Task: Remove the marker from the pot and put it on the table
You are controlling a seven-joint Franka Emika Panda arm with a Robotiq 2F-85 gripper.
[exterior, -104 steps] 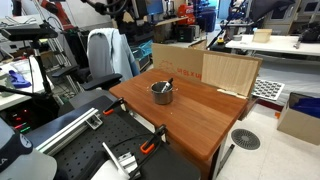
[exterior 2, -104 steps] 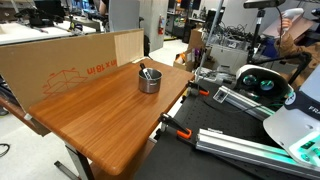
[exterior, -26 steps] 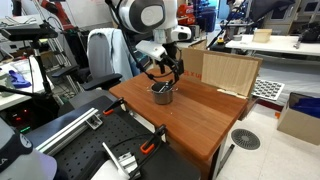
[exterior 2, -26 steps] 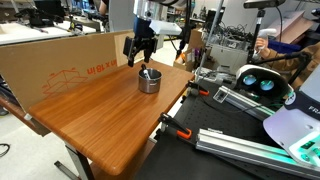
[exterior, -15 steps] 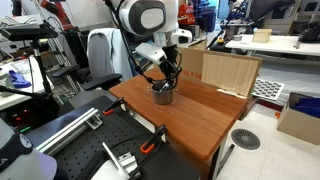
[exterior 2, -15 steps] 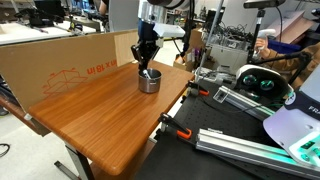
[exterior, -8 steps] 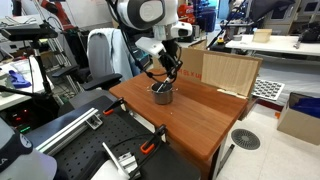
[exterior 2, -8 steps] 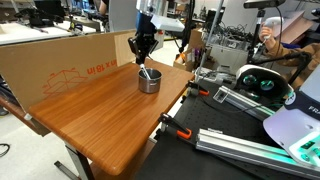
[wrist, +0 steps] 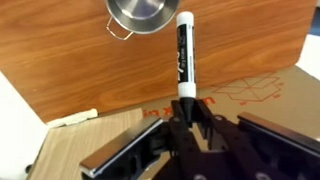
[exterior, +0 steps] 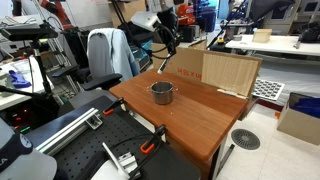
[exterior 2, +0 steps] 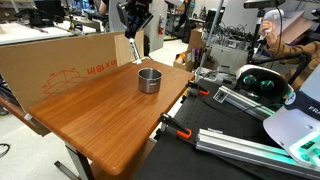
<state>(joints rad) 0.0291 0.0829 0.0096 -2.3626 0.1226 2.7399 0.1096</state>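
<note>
The marker (wrist: 184,55), a white pen with a black label, hangs by its dark end from my gripper (wrist: 185,112), which is shut on it. In both exterior views the gripper (exterior: 166,45) (exterior 2: 131,33) is high above the table's back edge, with the marker (exterior: 163,64) (exterior 2: 132,50) dangling below it. The silver pot (exterior: 162,93) (exterior 2: 149,80) (wrist: 144,15) stands upright on the reddish-brown table (exterior: 195,115) (exterior 2: 95,115) (wrist: 90,55), apart from the marker. Nothing shows inside the pot.
A cardboard panel (exterior 2: 70,62) stands along the table's back edge, and a pale plywood board (exterior: 230,70) leans at one corner. Orange clamps (exterior: 147,147) (exterior 2: 172,128) grip the front edge. A chair with a jacket (exterior: 105,55) sits behind.
My gripper has risen from the pot's rim to well above it, lifting the marker out of the pot and a little towards the back edge.
</note>
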